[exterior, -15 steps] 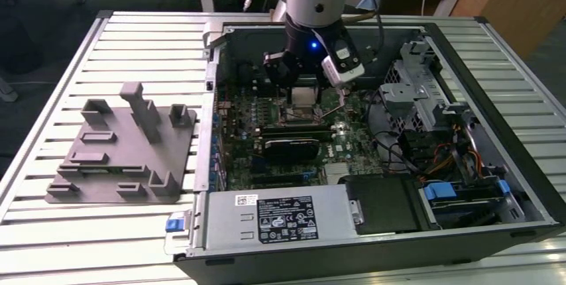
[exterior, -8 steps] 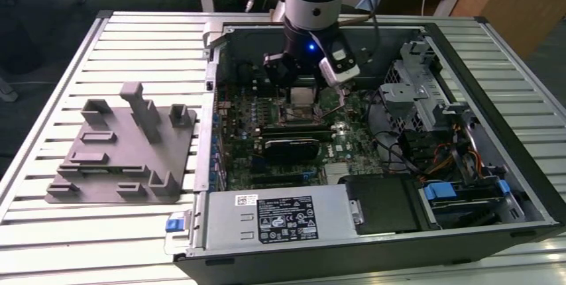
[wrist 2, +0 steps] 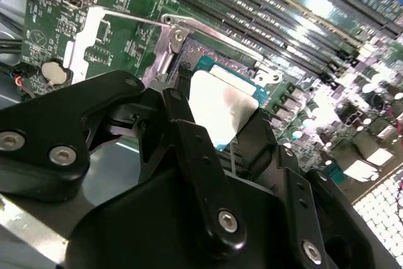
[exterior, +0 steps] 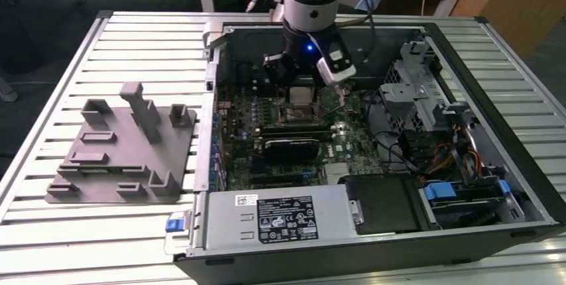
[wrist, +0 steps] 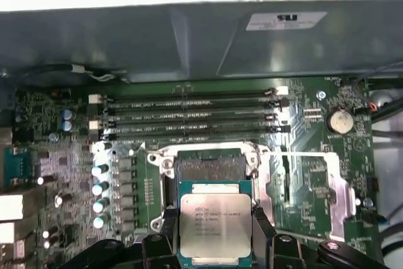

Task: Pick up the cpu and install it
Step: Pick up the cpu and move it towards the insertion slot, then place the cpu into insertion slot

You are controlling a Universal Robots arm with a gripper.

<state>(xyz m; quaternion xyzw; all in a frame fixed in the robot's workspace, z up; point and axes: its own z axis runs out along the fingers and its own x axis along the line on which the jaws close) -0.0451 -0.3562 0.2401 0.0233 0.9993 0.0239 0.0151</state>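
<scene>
**Desk:** So, which step are you on?

**Operator:** Carrying, I'd say. I have the cpu (wrist 2: 219, 108) clamped in the gripper (wrist: 214, 222), one finger (wrist: 169, 231) on each of two opposite edges, shiny face up. In the first wrist view it hangs just short of the socket (wrist: 211, 167), overlapping its near edge, and the socket's dark bed shows bare past it. So I judge it lifted but not seated.

**Desk:** Is the socket ready to take it?

**Operator:** Looks that way. The metal hold-down frame (wrist: 338, 190) lies swung open flat on the board beside the socket, on the side away from the round capacitors. The memory slots (wrist: 189, 114) run along the far side of the socket, well clear of the chip.

**Desk:** What does the placing call for?

**Operator:** Mostly squareness. As I read it, the chip has to sit centred over the socket with its edges parallel to the bed and its face level, then go in with almost no force. A tilt or a sideways nudge could harm the contacts. I can't tell from here how high above the socket it sits.
</scene>
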